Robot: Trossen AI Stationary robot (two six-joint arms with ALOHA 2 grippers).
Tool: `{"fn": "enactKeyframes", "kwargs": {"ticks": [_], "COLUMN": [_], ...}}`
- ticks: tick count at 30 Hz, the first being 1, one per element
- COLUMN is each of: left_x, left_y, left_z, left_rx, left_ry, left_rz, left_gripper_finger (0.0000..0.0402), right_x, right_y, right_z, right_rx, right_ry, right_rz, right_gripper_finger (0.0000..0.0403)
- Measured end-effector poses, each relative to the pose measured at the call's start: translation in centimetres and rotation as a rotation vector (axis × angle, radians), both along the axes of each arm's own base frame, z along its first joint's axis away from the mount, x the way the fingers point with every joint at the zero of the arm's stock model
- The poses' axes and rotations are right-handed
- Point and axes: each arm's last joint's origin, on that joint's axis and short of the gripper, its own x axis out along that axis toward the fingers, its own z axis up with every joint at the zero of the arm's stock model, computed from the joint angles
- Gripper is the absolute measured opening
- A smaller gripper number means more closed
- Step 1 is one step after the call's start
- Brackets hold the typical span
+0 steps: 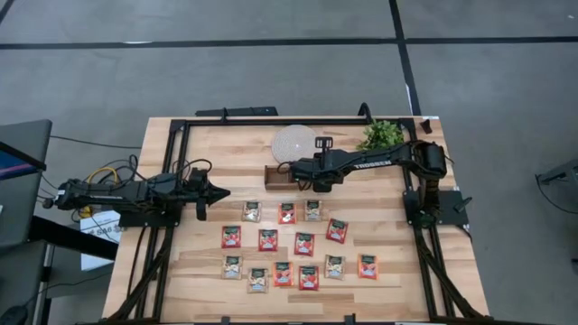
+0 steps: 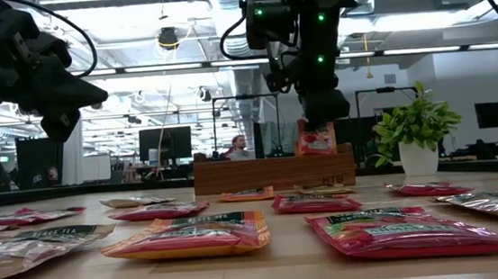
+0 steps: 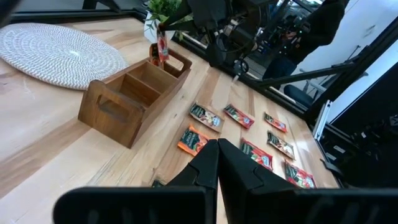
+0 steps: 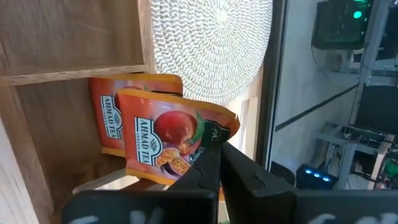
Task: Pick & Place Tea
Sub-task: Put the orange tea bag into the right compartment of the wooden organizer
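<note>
Several flat tea sachets (image 1: 268, 239), most red and some pale, lie spread over the near half of the wooden table. A brown wooden tray (image 1: 273, 178) with three compartments stands behind them. My right gripper (image 4: 219, 163) reaches over the tray's right-hand end and is shut on a red sachet (image 4: 163, 144) with a peach picture. Behind that one, a second red sachet (image 4: 107, 127) stands in the same compartment. My left gripper (image 1: 221, 191) waits shut at the table's left side, touching nothing. My right gripper pinches the red sachet between its two fingers at its upper edge (image 4: 210, 140), near a corner. The fingers slant down from the table's right side. The sachet (image 2: 315, 140) hangs upright below them, its lower end below the tray's rim (image 2: 273, 158).
A round white woven mat (image 1: 293, 143) lies behind the tray, and a small potted plant (image 1: 382, 135) stands at the far right. A black frame (image 1: 172, 181) runs along the table's edges. Bare wood shows between the tray and the left arm.
</note>
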Motion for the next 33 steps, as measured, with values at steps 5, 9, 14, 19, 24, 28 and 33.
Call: {"fn": "enactKeyframes", "kwargs": {"ticks": [5,9,14,19,24,28,33], "left_x": [0.00,0.00,0.00,0.00,0.00,0.00,0.00], "left_y": [0.00,0.00,0.00,0.00,0.00,0.00,0.00], "left_z": [0.00,0.00,0.00,0.00,0.01,0.01,0.02], "left_rx": [0.000,0.000,0.000,0.000,0.000,0.000,0.000], "left_ry": [0.000,0.000,0.000,0.000,-0.001,-0.001,-0.001], "left_rz": [0.000,0.000,0.000,0.000,0.000,0.000,0.000], "left_gripper_finger": [0.0000,0.0000,0.0000,0.0000,0.0000,0.0000,0.0000], "right_x": [0.13,0.19,0.21,0.20,0.23,0.27,0.31], "right_y": [0.13,0.14,0.07,-0.09,-0.09,-0.05,-0.04], "right_z": [-0.09,-0.09,-0.09,-0.09,-0.09,-0.13,-0.12], "right_rx": [0.055,0.061,0.061,0.064,0.067,0.089,0.088], "right_ry": [-0.017,-0.023,-0.023,-0.024,-0.028,-0.033,-0.038], "right_rz": [0.007,0.008,0.011,0.008,0.009,0.011,0.012], "right_gripper_finger": [0.0000,0.0000,0.0000,0.0000,0.0000,0.0000,0.0028]}}
